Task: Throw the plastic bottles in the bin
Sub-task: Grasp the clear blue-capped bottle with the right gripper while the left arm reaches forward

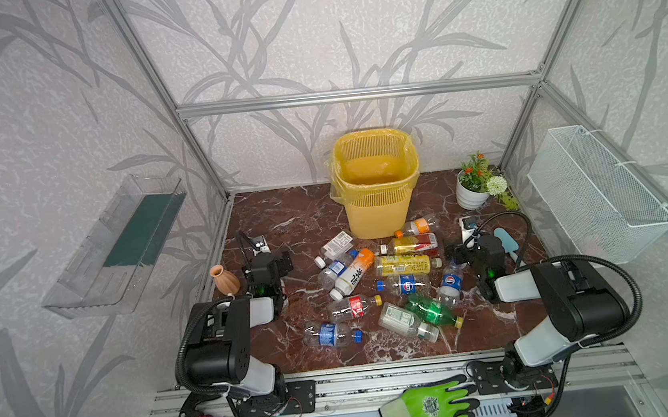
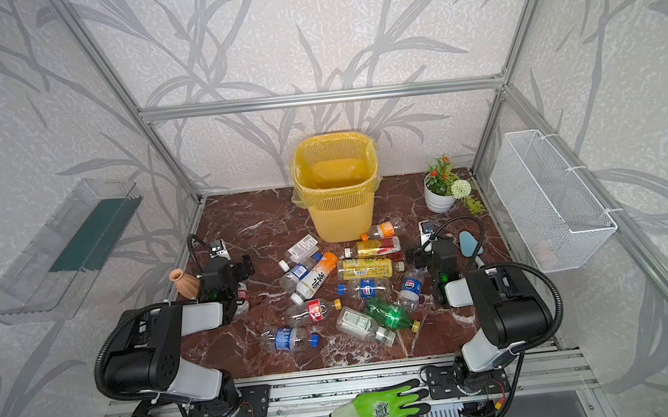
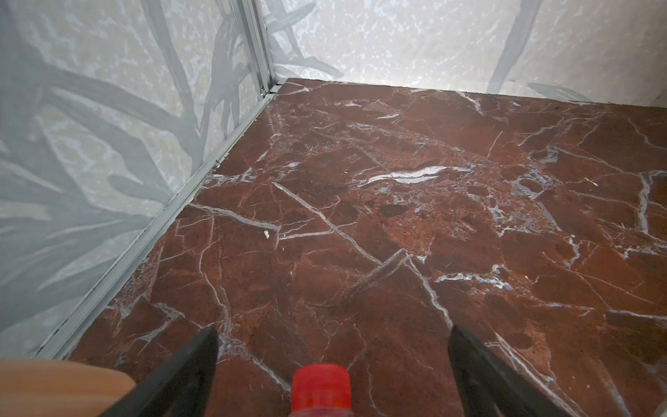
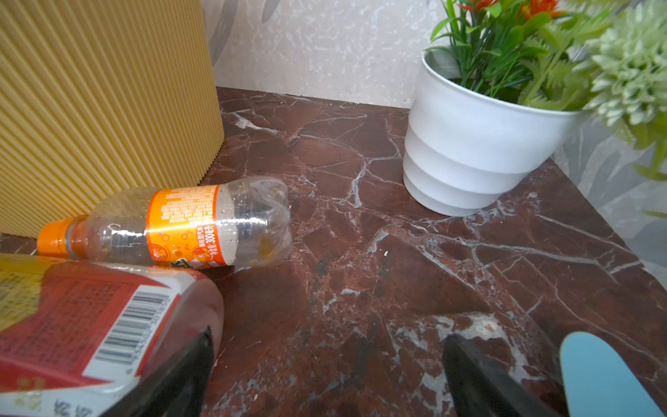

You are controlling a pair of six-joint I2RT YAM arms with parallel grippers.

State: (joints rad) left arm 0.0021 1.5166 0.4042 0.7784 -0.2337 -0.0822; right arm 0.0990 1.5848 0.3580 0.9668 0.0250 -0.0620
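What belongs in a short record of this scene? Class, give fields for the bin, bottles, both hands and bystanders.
bin: yellow, upright at the back of the table, no bottle visible inside
bottles: about a dozen, lying in front of the bin
left hand: open, red-capped bottle beneath it
right hand: open, holding nothing
bystanders: plant pot, vase, glove

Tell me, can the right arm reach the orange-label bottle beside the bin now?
Probably yes. The right gripper is open, and the orange-label bottle lies just ahead beside the bin, with bare marble between. The red-label bottle lies close alongside, though.
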